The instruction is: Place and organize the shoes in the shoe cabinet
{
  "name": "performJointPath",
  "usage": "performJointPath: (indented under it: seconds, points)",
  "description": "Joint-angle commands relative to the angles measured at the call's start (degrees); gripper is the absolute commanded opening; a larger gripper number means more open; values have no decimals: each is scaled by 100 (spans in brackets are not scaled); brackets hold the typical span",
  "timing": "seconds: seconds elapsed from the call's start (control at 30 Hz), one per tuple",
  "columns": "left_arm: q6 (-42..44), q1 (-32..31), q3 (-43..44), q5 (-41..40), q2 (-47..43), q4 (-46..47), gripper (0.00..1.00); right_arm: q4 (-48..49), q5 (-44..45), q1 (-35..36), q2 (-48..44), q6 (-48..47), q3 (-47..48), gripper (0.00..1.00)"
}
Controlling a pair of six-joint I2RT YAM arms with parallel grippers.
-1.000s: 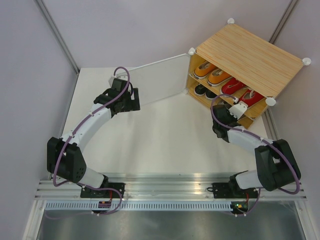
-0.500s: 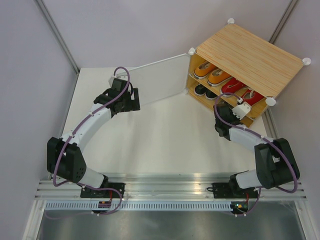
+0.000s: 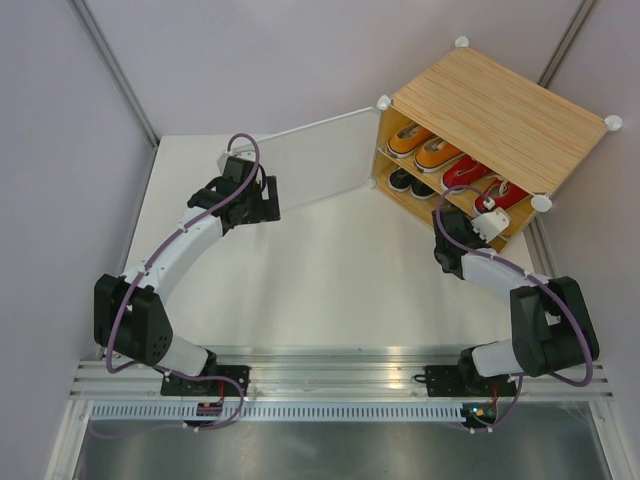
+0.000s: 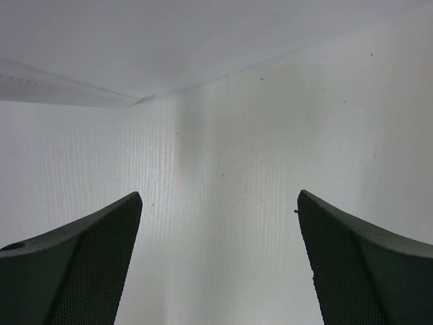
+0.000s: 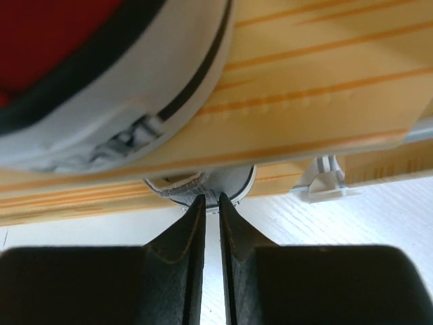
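From above, a white table [image 3: 330, 270] sits between grey walls [image 3: 60, 150]. The shoe cabinet [image 3: 500, 105] stands far right with its door [image 3: 320, 160] open and shoes [image 3: 470, 172] inside.

Left wrist: the left gripper [image 4: 219, 196] is wide open. It holds nothing and faces the door.

Right wrist: the right gripper [image 5: 211, 198] is almost closed. Its tips are right at a white shoe toe [image 5: 199, 184] under the wooden shelf [image 5: 325, 74].

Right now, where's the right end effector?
Top view, right side: the right end effector is at the right end of the shoe cabinet front, tips at the shelf edge under the rightmost red shoe.
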Motion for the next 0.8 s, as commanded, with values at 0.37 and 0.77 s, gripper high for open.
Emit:
performJointPath:
  seconds: [0.37, 0.77]
  points:
    - [-30, 30, 23, -75, -266, -19, 98, 617, 122, -275, 257, -322, 309, 22]
    - [-21, 30, 23, -119, -284, -11, 98, 513, 130, -319, 187, -314, 265, 22]
